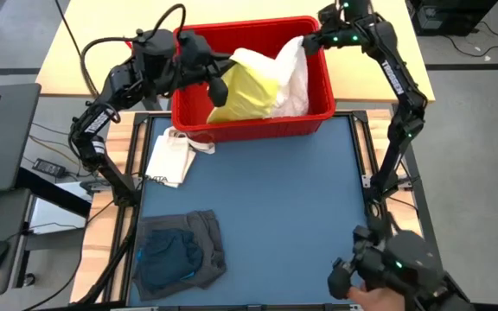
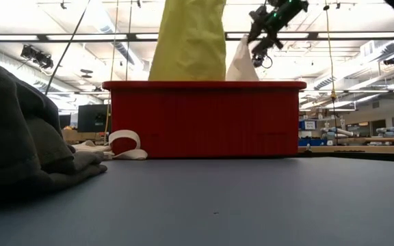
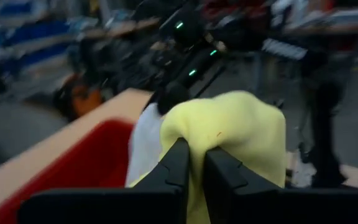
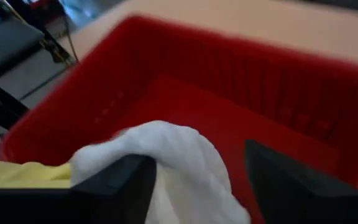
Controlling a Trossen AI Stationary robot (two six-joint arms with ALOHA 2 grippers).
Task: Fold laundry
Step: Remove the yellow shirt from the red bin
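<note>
A red bin (image 1: 258,128) stands at the table's far edge, holding a yellow garment (image 1: 247,91) and a white garment (image 1: 294,78). My left gripper (image 1: 220,78) is over the bin's left part, shut on the yellow garment. That garment rises above the bin's rim in the low view (image 2: 187,41). My right gripper (image 1: 311,43) is over the bin's far right corner, open, with the white garment's raised top (image 4: 166,155) between its fingers. A folded dark grey and blue garment (image 1: 180,255) lies flat at the table's near left. My left gripper pinches a bunched fold of the yellow garment (image 3: 196,140) between its two fingers (image 3: 178,165), coming level from the table's left. The cloth drapes over and past the fingers and hangs down, with its lower part inside the bin. My right gripper is open and slants down over the white garment. The cloth's bunched top (image 4: 151,146) lies against the inner side of one finger (image 4: 120,177). The other finger (image 4: 272,174) stands apart from it. The rest of the white garment lies in the bin.
A cream tote bag (image 1: 173,155) lies left of the bin on the table's edge. The blue table top (image 1: 301,207) is bare in its middle and right. A dark device (image 1: 400,268) and a person's hand (image 1: 368,299) show at the near right corner.
</note>
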